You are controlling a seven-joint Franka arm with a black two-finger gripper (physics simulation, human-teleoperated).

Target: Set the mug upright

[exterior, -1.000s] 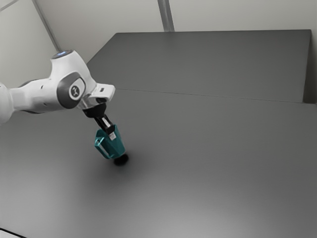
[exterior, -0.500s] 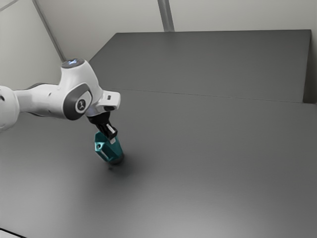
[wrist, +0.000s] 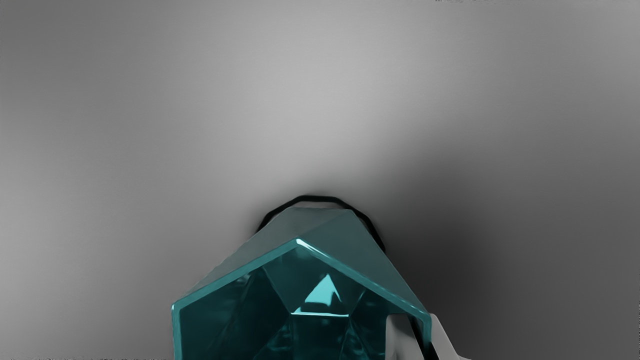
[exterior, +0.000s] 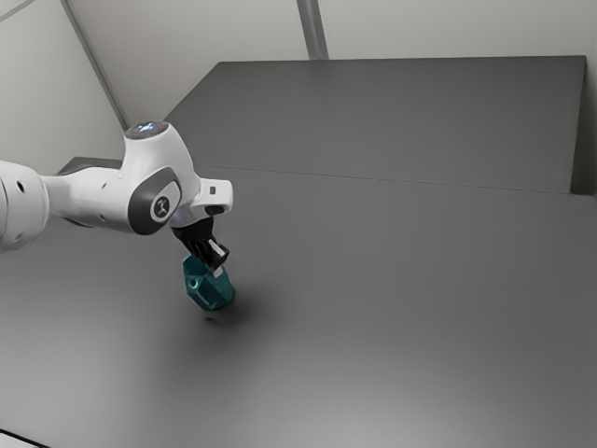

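In the exterior view my gripper (exterior: 220, 265) is at the upper rim of the teal faceted mug (exterior: 209, 290), which stands tilted over the table. The wrist view looks into the mouth of the mug (wrist: 320, 270). There my gripper (wrist: 424, 335) is shut on its wall, one fingertip inside the mug and the other outside. A dark rounded edge shows around the mug's far end, close to the table surface. Whether the base touches the table is hard to tell.
The grey table (exterior: 401, 308) spreads around the mug, with a soft shadow beside it. A dark raised panel (exterior: 392, 117) stands at the back, and pale walls rise behind it.
The hand has moved toward the exterior view's right and down, turning as it went. The mug has turned with it, and its lower end has swung slightly toward the exterior view's left.
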